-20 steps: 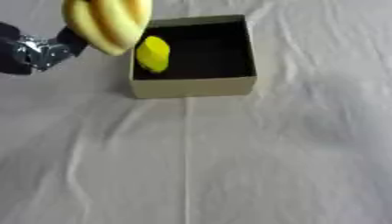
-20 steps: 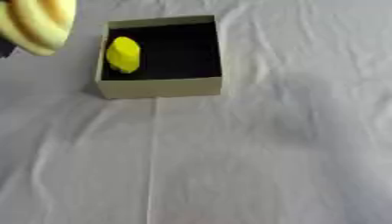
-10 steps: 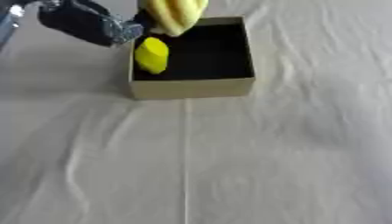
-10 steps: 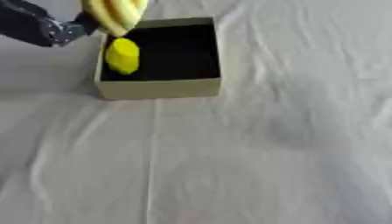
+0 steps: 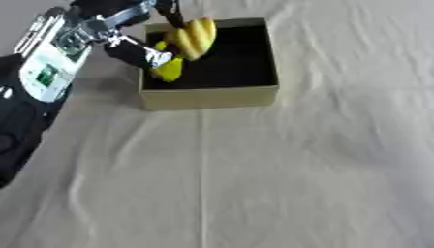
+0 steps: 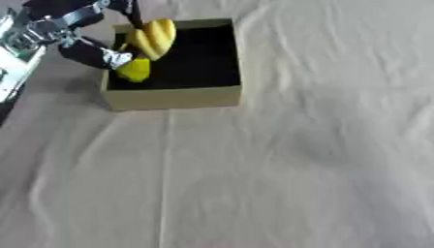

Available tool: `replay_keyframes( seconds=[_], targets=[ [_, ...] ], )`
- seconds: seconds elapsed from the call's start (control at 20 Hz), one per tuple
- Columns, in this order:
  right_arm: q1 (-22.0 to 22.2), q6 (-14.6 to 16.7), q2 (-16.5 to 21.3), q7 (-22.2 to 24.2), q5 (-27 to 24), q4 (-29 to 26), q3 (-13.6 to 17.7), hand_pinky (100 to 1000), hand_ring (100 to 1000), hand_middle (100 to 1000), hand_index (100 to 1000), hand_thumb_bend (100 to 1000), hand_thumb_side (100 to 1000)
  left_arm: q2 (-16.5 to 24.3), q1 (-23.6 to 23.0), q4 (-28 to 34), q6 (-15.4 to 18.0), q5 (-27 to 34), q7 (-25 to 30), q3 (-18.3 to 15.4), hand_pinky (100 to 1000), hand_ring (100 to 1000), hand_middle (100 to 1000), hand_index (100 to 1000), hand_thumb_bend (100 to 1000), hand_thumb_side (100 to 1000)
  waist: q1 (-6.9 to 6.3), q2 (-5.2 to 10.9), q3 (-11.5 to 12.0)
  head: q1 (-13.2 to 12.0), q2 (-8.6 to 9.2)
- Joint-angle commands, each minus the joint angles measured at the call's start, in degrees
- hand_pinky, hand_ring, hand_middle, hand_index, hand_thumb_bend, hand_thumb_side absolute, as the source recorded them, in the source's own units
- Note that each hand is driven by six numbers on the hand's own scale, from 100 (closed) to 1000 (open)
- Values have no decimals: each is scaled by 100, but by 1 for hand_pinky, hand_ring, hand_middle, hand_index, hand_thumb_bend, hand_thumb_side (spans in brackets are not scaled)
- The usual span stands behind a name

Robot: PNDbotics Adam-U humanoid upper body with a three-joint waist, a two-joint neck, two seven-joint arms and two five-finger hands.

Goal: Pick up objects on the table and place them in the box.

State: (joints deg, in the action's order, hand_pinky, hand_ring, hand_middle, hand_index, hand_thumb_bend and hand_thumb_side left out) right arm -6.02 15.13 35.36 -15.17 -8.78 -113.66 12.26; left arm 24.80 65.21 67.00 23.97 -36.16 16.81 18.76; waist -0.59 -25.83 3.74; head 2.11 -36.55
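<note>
left hand (image 5: pixel 127 29) gripping bread roll (image 5: pixel 193 37), over box (image 5: pixel 212 97)

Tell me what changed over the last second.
The left hand carried the bread roll from beyond the box's left edge to over its dark inside, still holding it. The yellow fruit stayed in the box; the box did not move on the cloth.

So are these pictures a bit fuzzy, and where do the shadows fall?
Left eye view: everything is soft, the black-and-silver left hand and the yellow bread roll most smeared. Right eye view: the tan cardboard box has a dark, shaded inside, the white cloth shows faint fold shadows, no glare.
</note>
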Motion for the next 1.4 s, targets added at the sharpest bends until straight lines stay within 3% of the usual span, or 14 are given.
replay_keyframes(
  seconds=[0.05, 0.15, 0.2, 0.35, 0.45, 0.6, 0.7, 0.9, 1.0, 1.1, 1.2, 1.4],
  targets=[
    [-35, 2, 85, 6, -56, -93, 49, 914, 768, 416, 720, 100, 582, 8, 133, -102, 133, -166, -58, -103, 750, 721, 659, 714, 100, 100, 13, 117, -16, -11, 67],
    [-34, 13, 88, 1, -59, -93, 51, 914, 767, 416, 720, 100, 582, -16, 132, -119, 204, -226, -58, -108, 803, 799, 754, 811, 100, 100, 20, 120, -10, -11, 61],
    [-32, 14, 85, 1, -59, -93, 50, 914, 767, 415, 719, 100, 582, -25, 136, -119, 235, -264, -50, -112, 838, 843, 797, 864, 142, 100, 24, 122, -4, -12, 59],
    [-12, 0, 62, 7, -50, -93, 44, 914, 767, 415, 719, 100, 584, -9, 146, -45, 313, -484, -123, -141, 882, 887, 830, 948, 241, 119, 37, 126, 16, -5, 43],
    [3, -8, 49, 3, -41, -93, 46, 915, 767, 417, 719, 100, 583, 12, 144, -4, 273, -664, -291, -168, 888, 895, 834, 951, 314, 221, 42, 131, 26, -3, 34],
    [25, -28, 26, 2, -29, -93, 47, 915, 767, 417, 719, 100, 585, 34, 135, 39, 177, -873, -543, -194, 888, 897, 836, 953, 334, 259, 45, 140, 40, -1, 23],
    [35, -53, 6, 2, -27, -93, 48, 916, 767, 417, 718, 100, 585, 39, 137, 50, 129, -933, -640, -205, 888, 897, 837, 954, 330, 261, 42, 149, 49, -4, 11],
    [59, -72, -30, 22, -25, -93, 52, 919, 770, 420, 721, 100, 584, 44, 121, 189, 71, -737, -685, -259, 880, 887, 829, 939, 236, 237, 46, 166, 66, 2, 16],
    [72, -56, -26, 26, -27, -93, 60, 919, 770, 421, 721, 100, 584, 95, 90, 443, -19, -461, -696, -304, 869, 870, 818, 913, 104, 145, 48, 175, 82, 14, 7],
    [82, -24, -8, 11, -25, -93, 78, 919, 771, 423, 722, 100, 582, 215, 1, 982, -174, 51, -738, -384, 868, 859, 814, 898, 100, 101, 48, 183, 106, 34, 4],
    [98, 33, 16, -26, -12, -93, 110, 916, 769, 426, 722, 100, 580, 421, -158, 1738, -487, 703, -835, -541, 856, 833, 792, 873, 100, 100, 46, 188, 140, 74, 3],
    [148, 201, 40, -164, 51, -93, 180, 912, 766, 431, 722, 100, 577, 1008, -770, 3605, -1157, 2146, -1312, -970, 841, 807, 771, 833, 100, 201, 50, 196, 222, 183, -1]
  ],
)
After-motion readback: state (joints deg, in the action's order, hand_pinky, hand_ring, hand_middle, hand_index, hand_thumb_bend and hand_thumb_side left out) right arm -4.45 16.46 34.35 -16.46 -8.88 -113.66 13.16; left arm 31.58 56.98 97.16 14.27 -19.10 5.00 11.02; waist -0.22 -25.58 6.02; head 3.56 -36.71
